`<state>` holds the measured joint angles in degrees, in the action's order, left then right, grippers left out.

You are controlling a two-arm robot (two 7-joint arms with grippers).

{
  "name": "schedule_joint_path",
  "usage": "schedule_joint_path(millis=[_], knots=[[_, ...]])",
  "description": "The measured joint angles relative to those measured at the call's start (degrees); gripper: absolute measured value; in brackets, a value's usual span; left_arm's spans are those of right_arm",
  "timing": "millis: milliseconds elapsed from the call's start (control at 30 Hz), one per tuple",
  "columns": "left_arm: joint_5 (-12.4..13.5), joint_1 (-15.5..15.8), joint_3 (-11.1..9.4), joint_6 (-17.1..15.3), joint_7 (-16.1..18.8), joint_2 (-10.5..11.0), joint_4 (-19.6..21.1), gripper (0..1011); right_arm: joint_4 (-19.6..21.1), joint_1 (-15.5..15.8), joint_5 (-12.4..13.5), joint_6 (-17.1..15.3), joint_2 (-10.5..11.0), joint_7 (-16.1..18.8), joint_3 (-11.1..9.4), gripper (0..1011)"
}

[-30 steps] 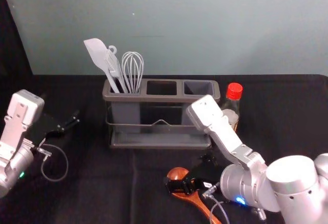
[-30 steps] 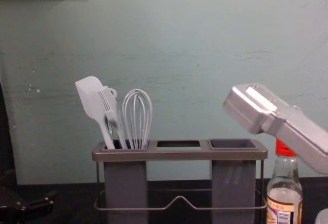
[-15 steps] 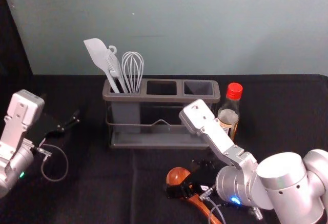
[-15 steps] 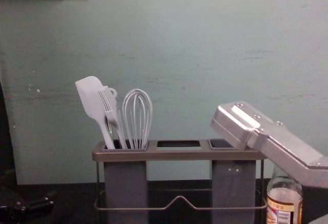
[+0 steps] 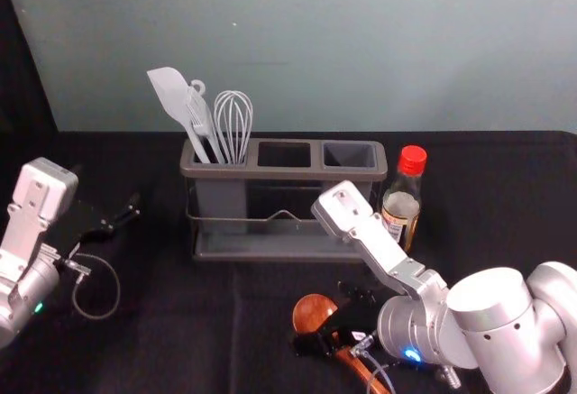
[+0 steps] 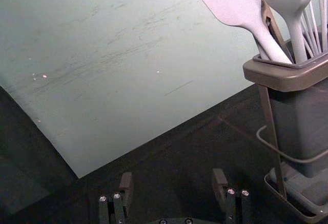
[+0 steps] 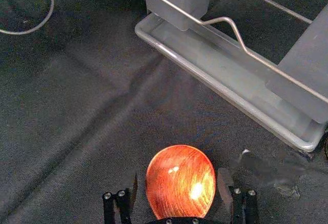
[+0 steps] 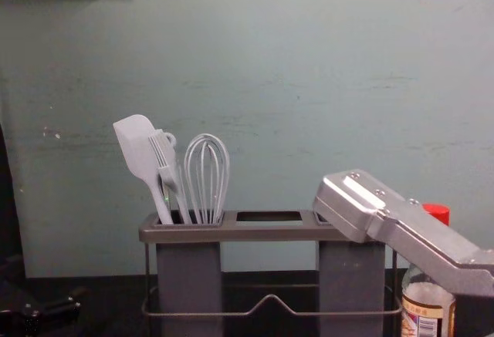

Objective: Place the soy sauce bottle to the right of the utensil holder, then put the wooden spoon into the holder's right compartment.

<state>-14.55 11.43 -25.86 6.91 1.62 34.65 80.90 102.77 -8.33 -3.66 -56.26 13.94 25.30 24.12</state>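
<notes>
Pale green wall [image 5: 361, 51] behind; dark-covered worktop [image 5: 180, 322] runs up to it. Utensil holder [image 5: 279, 174] stands toward the far edge, its left compartment bearing a spatula [image 5: 171, 96] and whisk [image 5: 233, 123]. Left gripper [image 6: 173, 174]: parked toward the left edge, jaws released, nothing between them. Right gripper [image 7: 179, 175]: low over the near part of the worktop, jaws spread either side of the spoon's bowl, not clenched. Soy sauce bottle [image 5: 401, 206]: upright, just right of the holder; placement judged done. Wooden spoon [image 5: 313, 311]: lying before the holder, handle slanting toward the near edge. Risks, by judgement: (1) right arm's upper housing [image 5: 347, 209] sits close before the bottle and right compartment [image 8: 351, 279]; a straight lift or forward swing could tip the bottle or shove the holder. (2) Closing on the broad, rounded bowl may squeeze the spoon out or twist it, spoiling its angle for insertion. (3) Gripper cable [image 5: 382, 374] near the handle could drag it. Edges and room: working span lies between the left arm and the spoon, continuing up to the holder's front wire [image 5: 257, 220]; tightest passage is holder to bottle. More width from the bottle toward the right edge. Clearance over the compartment rim needs height first.
</notes>
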Motion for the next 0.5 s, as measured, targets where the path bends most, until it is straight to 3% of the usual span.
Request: schedule_joint_path(millis=[500], knots=[[0.0, 0.0, 0.0, 0.0, 0.0, 0.0, 0.0, 1011, -0.8, -0.3, -2.1, -0.5, -0.7, 1.4, 0.1, 1000]])
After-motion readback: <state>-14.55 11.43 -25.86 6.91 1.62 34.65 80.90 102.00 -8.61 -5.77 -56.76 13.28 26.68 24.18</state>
